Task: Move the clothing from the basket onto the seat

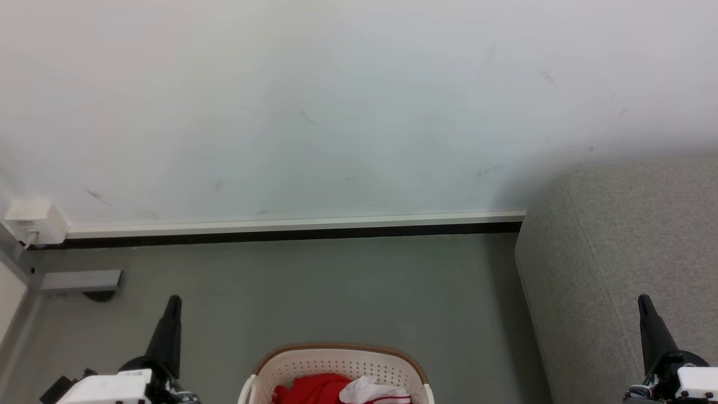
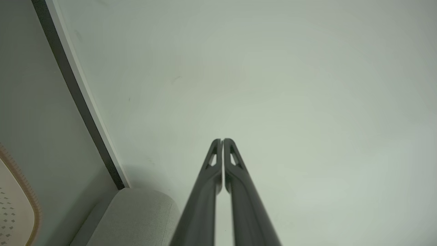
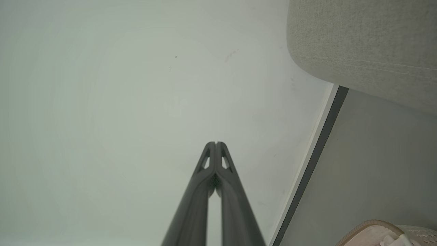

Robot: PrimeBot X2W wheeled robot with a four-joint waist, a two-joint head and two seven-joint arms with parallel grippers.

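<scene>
Along the back: pale scuffed wall (image 1: 336, 101) over grey floor (image 1: 336, 292). At right: light grey seat (image 1: 617, 252), rounded corner near skirting (image 1: 291, 224). Bottom centre: cream basket (image 1: 336, 347), brown-rimmed, on floor left of seat; red-and-white clothing (image 1: 308, 390) heaped inside. Either side: left gripper (image 1: 174, 298) and right gripper (image 1: 642, 300), fingers closed tip to tip, gripping nothing, aimed at wall.

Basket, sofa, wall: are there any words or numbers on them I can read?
No text can be read.
The basket, the red shirt in it, the sofa and the wall show no words or numbers.
The white box on the wall has a tiny mark, too small to read.
</scene>
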